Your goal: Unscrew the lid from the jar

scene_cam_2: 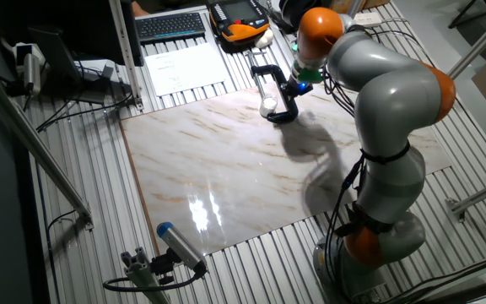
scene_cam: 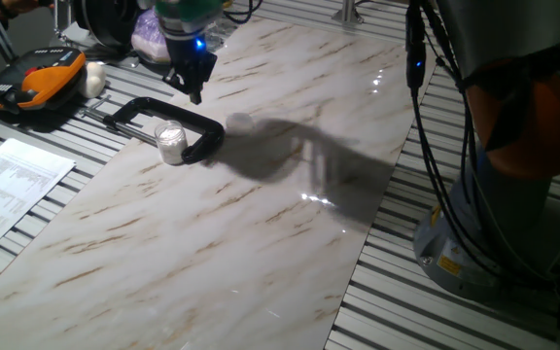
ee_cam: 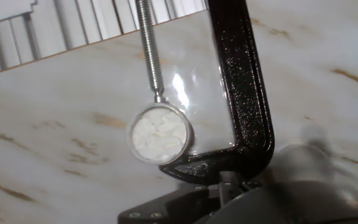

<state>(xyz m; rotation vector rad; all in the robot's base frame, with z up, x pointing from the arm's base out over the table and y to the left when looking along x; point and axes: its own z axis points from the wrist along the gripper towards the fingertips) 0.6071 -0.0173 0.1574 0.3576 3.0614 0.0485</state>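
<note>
jar (ee_cam: 160, 134) open-topped in hand view, gripper (scene_cam: 192, 86) above clamp (scene_cam: 200, 132)

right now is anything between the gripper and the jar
Nothing visible does. The gripper hangs in the air above the jar, a little to one side. The clamp grips the jar only at its sides, leaving its top free to reach.
</note>
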